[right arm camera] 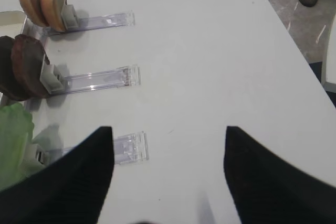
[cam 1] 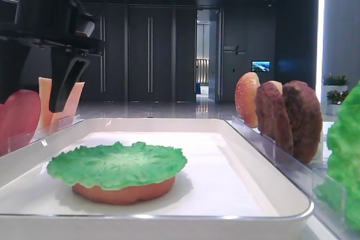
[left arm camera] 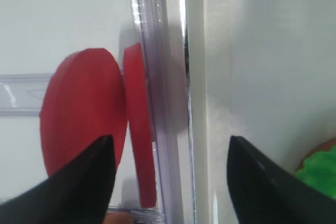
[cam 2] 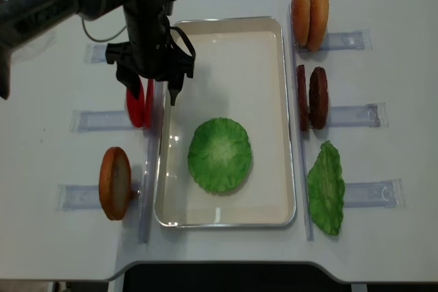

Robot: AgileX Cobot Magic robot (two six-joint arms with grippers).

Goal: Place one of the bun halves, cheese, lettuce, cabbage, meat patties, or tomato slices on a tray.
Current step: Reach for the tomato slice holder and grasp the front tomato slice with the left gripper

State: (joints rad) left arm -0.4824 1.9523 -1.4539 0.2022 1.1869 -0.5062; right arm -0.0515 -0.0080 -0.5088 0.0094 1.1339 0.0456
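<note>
The left pincer (left arm camera: 168,182) hangs open and empty, its fingers straddling the upright flat red tomato slices (left arm camera: 100,124), racked on edge for grasping, with the shallow white tray (left arm camera: 247,77) alongside.

Two upright red tomato slices (left arm camera: 84,114) beside white tray (cam 2: 226,29).

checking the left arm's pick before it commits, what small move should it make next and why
Probably lower the left gripper a little further and close on one of the tomato slices. Its jaws stand open with the two upright red discs below them in their clear rack, nothing held yet. On the tray the lettuce already covers a bun half, so tomato looks a sensible next layer.
</note>
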